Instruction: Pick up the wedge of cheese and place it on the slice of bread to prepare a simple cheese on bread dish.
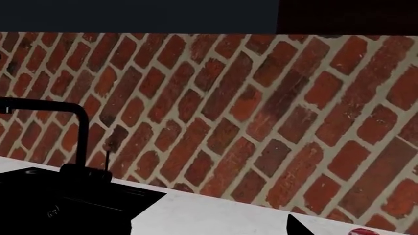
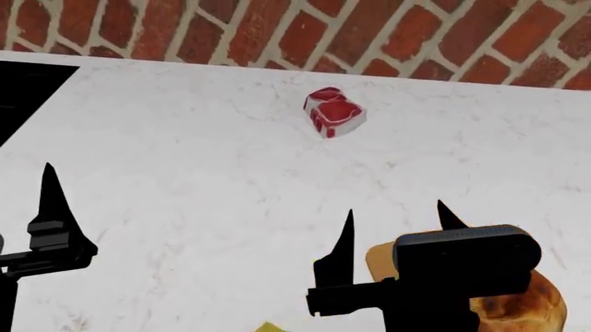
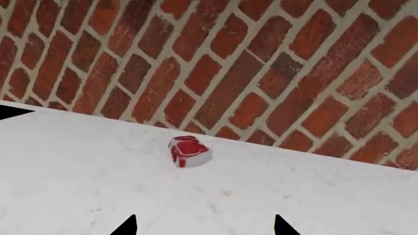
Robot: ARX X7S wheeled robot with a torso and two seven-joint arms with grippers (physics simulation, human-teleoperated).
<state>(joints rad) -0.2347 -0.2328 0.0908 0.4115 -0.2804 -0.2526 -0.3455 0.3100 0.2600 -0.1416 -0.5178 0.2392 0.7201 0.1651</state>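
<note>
— What is the big white thing?

— A white stone counter (image 2: 203,180) with thin grey lines. It runs back to a red brick wall (image 2: 305,31).

— What sits on it?

— A red-and-white meat chunk (image 2: 333,112) at about 12 o'clock, near the wall. A brown round bread (image 2: 522,308) at 5 o'clock. A tiny yellow bit (image 2: 268,326) at 6 o'clock, maybe cheese. A black sink (image 2: 23,93) at 10 o'clock.

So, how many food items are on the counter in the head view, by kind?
Red-and-white meat chunk: 1
Slice of bread: 1, partly hidden behind the right pincer
Wedge of cheese: 1, only a yellow corner showing at the frame's bottom edge
Total: 3
</note>
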